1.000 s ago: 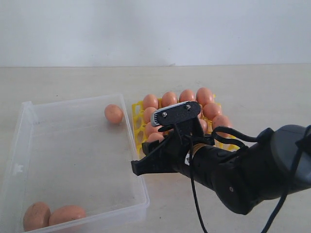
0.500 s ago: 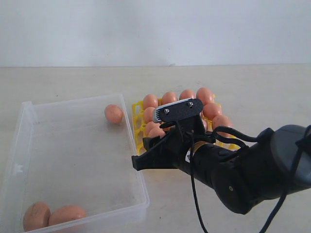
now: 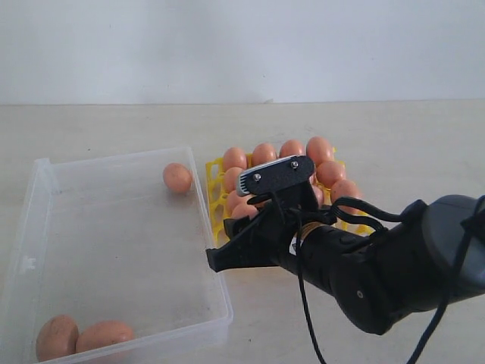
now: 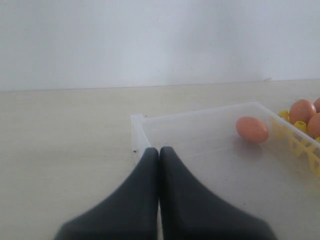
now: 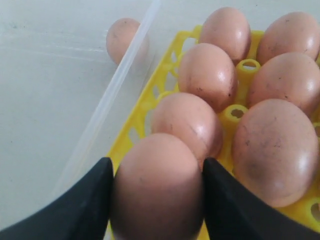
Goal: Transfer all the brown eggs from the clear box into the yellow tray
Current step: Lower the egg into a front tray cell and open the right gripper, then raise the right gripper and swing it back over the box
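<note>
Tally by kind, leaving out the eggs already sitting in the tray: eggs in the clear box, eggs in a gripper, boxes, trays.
Brown eggs in the clear box: 3
Brown egg in the right gripper: 1
Clear box: 1
Yellow tray: 1
Total: 6

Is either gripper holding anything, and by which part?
The right gripper holds one brown egg, its jaws pressing the egg's two opposite sides, at the yellow tray. The left gripper is shut and empty.

Tool (image 5: 156,167) clasps brown egg (image 5: 156,192) at yellow tray (image 5: 145,102)
</note>
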`<state>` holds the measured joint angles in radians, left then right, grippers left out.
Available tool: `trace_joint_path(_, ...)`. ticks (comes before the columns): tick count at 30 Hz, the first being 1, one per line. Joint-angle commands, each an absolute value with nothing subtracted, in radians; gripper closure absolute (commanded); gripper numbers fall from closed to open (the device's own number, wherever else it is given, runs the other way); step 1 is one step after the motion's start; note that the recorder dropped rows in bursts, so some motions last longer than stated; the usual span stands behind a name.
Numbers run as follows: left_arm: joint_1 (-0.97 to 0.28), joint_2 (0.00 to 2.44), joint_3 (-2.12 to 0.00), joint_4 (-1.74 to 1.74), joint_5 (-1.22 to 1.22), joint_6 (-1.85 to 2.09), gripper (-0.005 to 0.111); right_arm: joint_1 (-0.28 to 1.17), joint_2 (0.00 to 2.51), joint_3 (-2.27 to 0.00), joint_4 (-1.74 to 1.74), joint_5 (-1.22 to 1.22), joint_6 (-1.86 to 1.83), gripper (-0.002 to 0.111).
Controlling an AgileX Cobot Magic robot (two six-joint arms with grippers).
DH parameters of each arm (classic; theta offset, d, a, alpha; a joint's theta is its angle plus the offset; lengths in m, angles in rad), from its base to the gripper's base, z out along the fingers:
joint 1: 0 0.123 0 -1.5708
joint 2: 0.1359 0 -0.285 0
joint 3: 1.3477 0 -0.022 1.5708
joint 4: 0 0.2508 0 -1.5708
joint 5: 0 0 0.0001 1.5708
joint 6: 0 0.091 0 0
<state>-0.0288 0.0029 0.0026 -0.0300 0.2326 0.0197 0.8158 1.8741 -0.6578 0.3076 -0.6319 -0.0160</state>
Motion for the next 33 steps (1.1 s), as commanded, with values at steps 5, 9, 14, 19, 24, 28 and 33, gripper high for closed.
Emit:
trace_joint_path(5,-0.033,0.0,0.0,-0.035,0.231,0.02,0.111,0.818,1.876,-0.662,0.333,-0.617,-0.037,0.048)
trace_joint_path(9,-0.033,0.0,0.0,-0.035,0.231,0.02,0.111,0.818,1.876,-0.662,0.333,-0.623,-0.037,0.048)
trace_joint_path(14,-0.033,0.0,0.0,-0.035,0.231,0.02,0.111,0.818,1.859,-0.662,0.336,-0.631,-0.039,0.048)
trace_joint_path(19,-0.033,0.0,0.0,-0.035,0.231,0.02,0.111,0.818,1.807,-0.662,0.357,-0.652,-0.095,0.048)
trace_joint_path(24,-0.033,0.0,0.0,-0.035,0.231,0.02,0.111,0.818,1.745,-0.662,0.366,-0.651,-0.133,0.048)
trace_joint_path(28,-0.033,0.0,0.0,-0.035,0.231,0.02,0.111,0.818,1.688,-0.662,0.366,-0.651,-0.154,0.048)
trace_joint_path(33,-0.033,0.0,0.0,-0.035,0.231,0.02,0.111,0.848,1.641,-0.729,0.36,-0.508,-0.314,0.06)
